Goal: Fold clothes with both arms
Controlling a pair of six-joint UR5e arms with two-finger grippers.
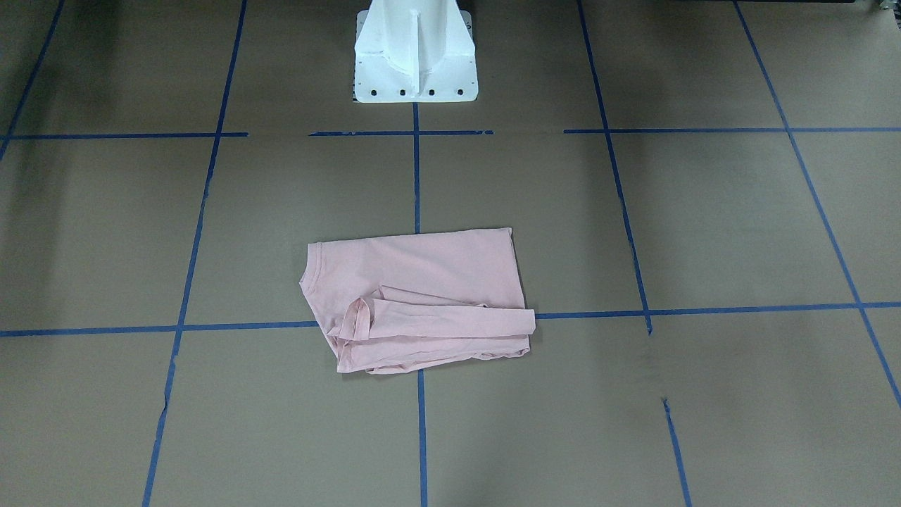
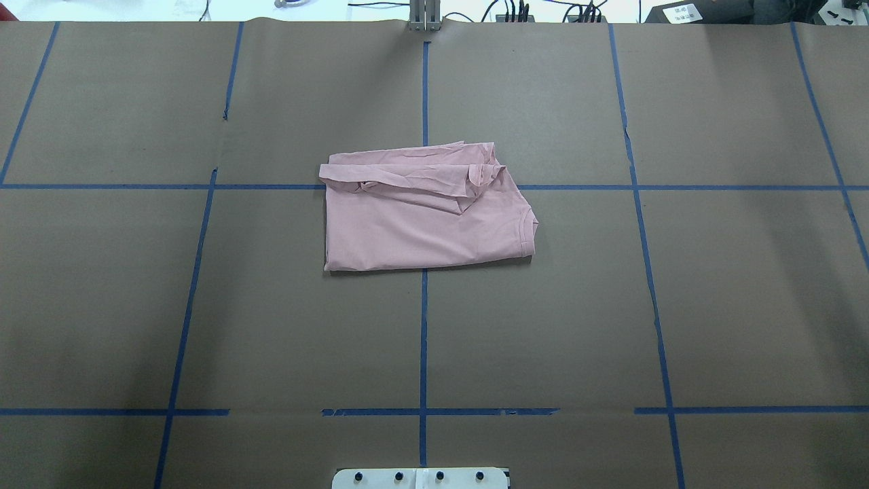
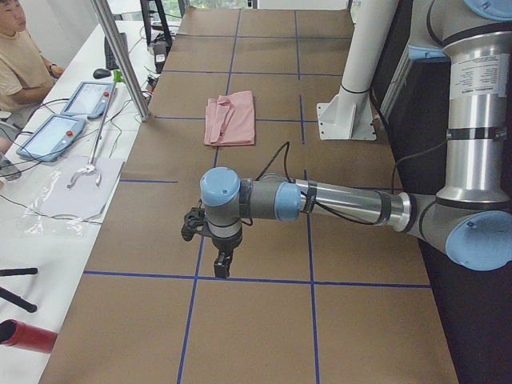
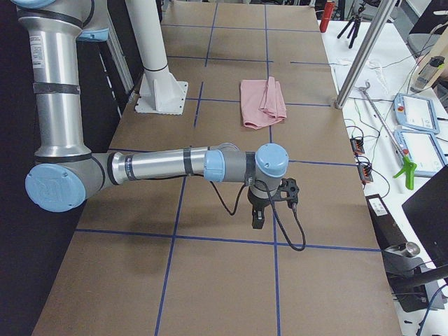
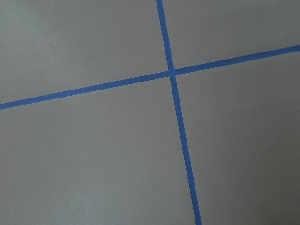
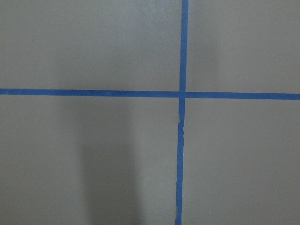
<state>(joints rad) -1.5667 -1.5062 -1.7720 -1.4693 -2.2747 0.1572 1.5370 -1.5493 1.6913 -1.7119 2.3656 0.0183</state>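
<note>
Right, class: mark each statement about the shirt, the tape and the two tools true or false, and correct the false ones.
1. The pink T-shirt lies folded on the table. True.
2. The left tool grips the T-shirt. False: it hangs over the table well away from it, as does the right tool.
3. The T-shirt covers a crossing of blue tape lines. True.
4. Its collar points to the robot's left. False: it points to the robot's right.
</note>
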